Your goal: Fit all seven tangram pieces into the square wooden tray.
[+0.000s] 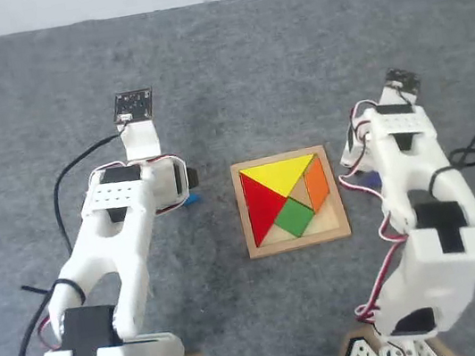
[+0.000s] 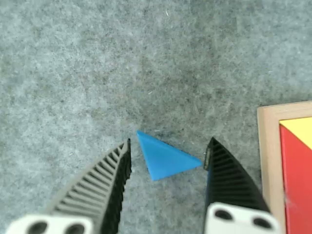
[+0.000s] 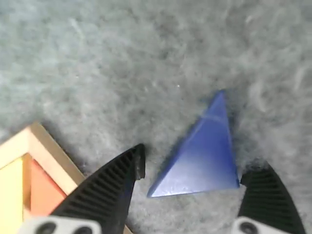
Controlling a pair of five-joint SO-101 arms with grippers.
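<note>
The square wooden tray (image 1: 255, 247) lies in the middle of the grey mat. Inside it sit a yellow triangle (image 1: 281, 176), a red triangle (image 1: 260, 209), a green square (image 1: 294, 217) and an orange piece (image 1: 316, 183). A light blue triangle (image 2: 165, 158) lies flat on the mat left of the tray, between the fingers of my open left gripper (image 2: 168, 151). Just past the tray's right side rests a larger dark blue triangle (image 3: 202, 156), which my open right gripper (image 3: 197, 168) straddles. Neither piece looks gripped.
The tray's wooden rim (image 2: 267, 146) is close beside the left gripper, and its corner (image 3: 44, 146) beside the right one. Both white arms (image 1: 121, 241) (image 1: 418, 176) flank the tray. Cables trail on the mat at the outer sides.
</note>
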